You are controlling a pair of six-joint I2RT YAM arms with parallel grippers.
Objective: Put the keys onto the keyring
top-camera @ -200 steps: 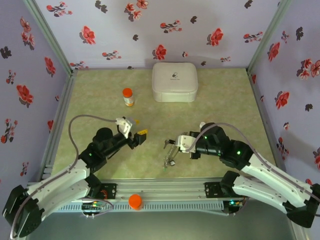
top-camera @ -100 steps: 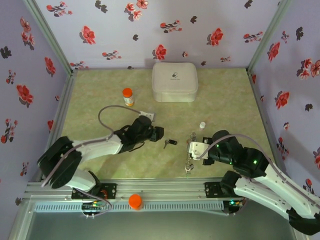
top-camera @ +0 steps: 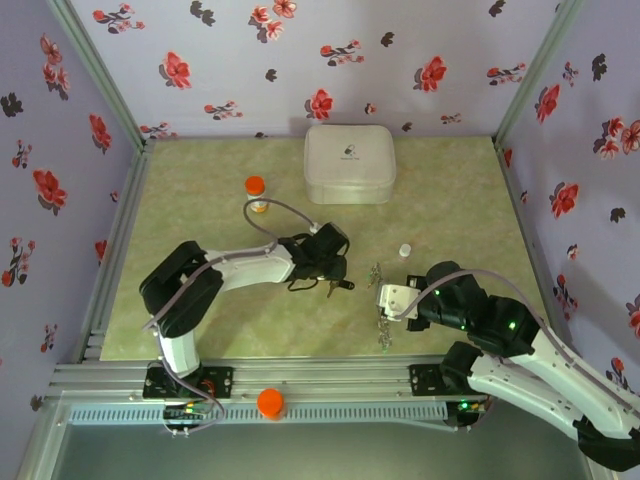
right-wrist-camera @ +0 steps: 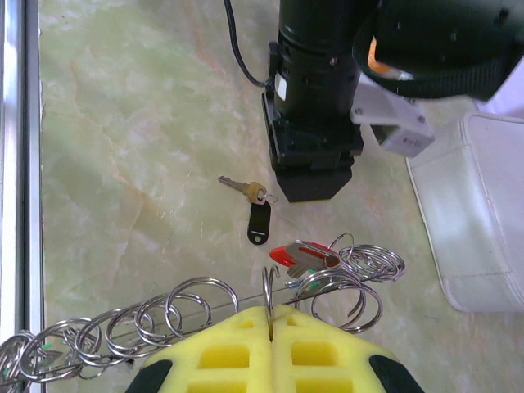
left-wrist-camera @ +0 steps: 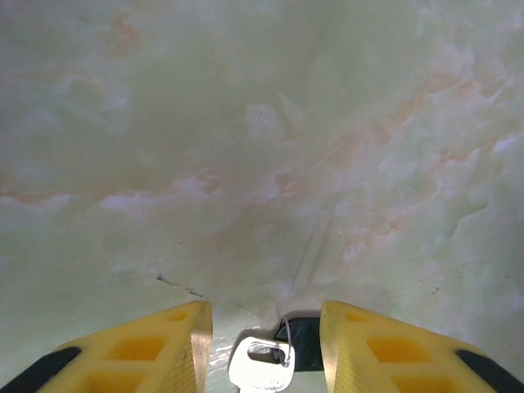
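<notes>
Keyring point(right-wrist-camera: 268, 288) is being clamped by right end effector point(right-wrist-camera: 271, 313); left end effector point(left-wrist-camera: 264, 327), fingers point(left-wrist-camera: 155, 344) apart, is straddling a key point(left-wrist-camera: 262, 364).

Your table point(top-camera: 200, 200) is pale green, marble-veined; walls point(top-camera: 230, 60) lilac with red and dark flowers; case point(top-camera: 349, 164) white; fingers point(right-wrist-camera: 319, 348) yellow; keyring point(right-wrist-camera: 268, 285) silver; one key point(right-wrist-camera: 233, 183) gold with a black tag point(right-wrist-camera: 259, 223), another tag point(right-wrist-camera: 288, 250) red.
</notes>
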